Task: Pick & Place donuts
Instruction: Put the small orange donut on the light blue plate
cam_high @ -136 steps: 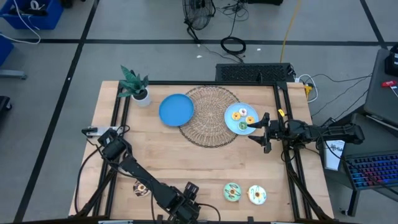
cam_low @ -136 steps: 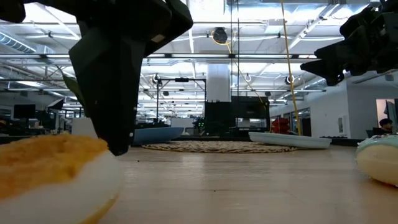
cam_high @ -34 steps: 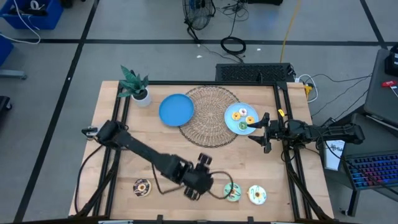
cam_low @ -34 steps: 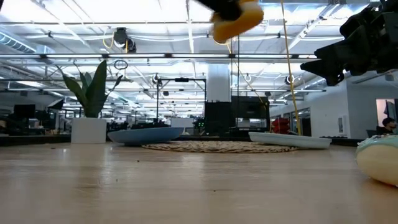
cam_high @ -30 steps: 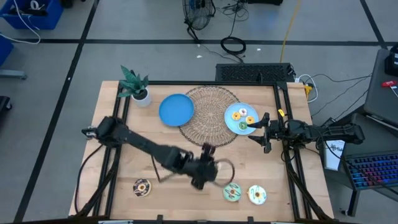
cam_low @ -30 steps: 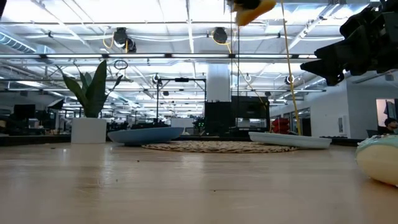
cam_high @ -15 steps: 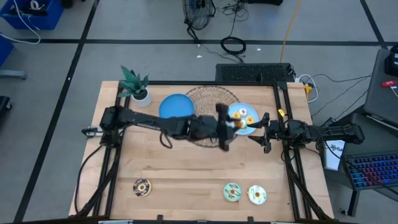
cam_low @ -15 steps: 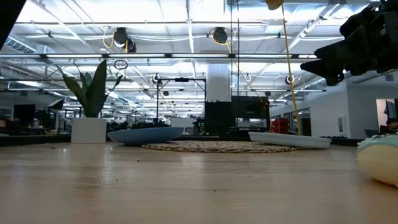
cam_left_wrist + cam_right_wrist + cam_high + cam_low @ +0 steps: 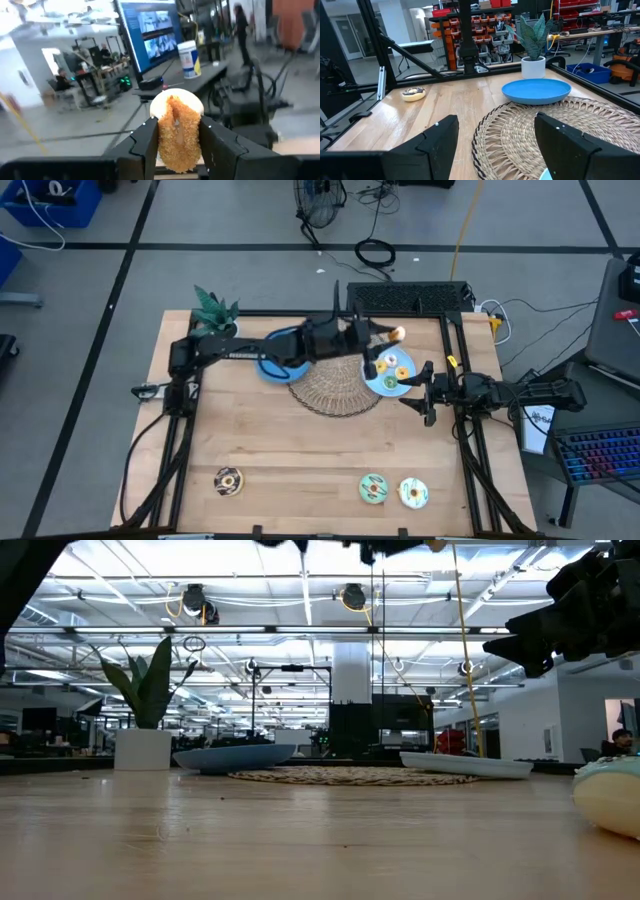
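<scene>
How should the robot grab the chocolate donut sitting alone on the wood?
The chocolate donut lies flat on the bare table, with nothing touching it. Coming straight down from above looks best, with one finger on each side of the outer rim, since a flat ring gives little to hold from the side. The left gripper is busy holding an orange donut.

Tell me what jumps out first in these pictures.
The left gripper reaches over the far edge of the wicker mat, shut on an orange donut near the blue plate holding small donuts. The right gripper waits open beside that plate. Three frosted donuts lie along the table's near edge.
</scene>
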`<state>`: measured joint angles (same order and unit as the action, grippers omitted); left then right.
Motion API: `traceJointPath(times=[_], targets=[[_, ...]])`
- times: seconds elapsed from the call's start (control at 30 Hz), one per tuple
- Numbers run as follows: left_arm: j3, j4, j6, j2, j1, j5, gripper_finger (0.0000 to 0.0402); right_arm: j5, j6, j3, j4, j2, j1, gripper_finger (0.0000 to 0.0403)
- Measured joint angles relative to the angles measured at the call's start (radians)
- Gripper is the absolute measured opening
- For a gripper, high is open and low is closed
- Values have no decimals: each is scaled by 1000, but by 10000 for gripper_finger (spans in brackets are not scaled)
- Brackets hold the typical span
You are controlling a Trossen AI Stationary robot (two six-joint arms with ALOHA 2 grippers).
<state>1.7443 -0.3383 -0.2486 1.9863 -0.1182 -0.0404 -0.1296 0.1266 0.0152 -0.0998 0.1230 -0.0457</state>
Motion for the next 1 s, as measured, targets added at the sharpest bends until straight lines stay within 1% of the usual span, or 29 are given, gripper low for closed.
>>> traceJointPath(times=[0.1, 0.17, 0.27, 0.37, 0.5, 0.57, 0.67, 0.83, 1.0], targets=[[6, -52, 85, 32, -27, 11, 134, 0, 0, 0, 0, 0, 0, 242], [38, -5, 90, 45, -35, -1, 134, 0, 0, 0, 0, 0, 0, 242], [138, 109, 57, 73, -35, -24, 134, 0, 0, 0, 0, 0, 0, 242], [268, 252, 24, 126, -34, -41, 134, 0, 0, 0, 0, 0, 0, 242], [432, 473, 61, 205, -49, -59, 134, 0, 0, 0, 0, 0, 0, 242], [480, 562, 87, 232, -58, -51, 134, 0, 0, 0, 0, 0, 0, 242], [481, 599, 97, 264, -67, -39, 134, 0, 0, 0, 0, 0, 0, 242], [428, 657, 101, 302, -65, -37, 134, 0, 0, 0, 0, 0, 0, 242], [300, 608, 133, 298, -62, -37, 134, 0, 0, 0, 0, 0, 0, 242]])
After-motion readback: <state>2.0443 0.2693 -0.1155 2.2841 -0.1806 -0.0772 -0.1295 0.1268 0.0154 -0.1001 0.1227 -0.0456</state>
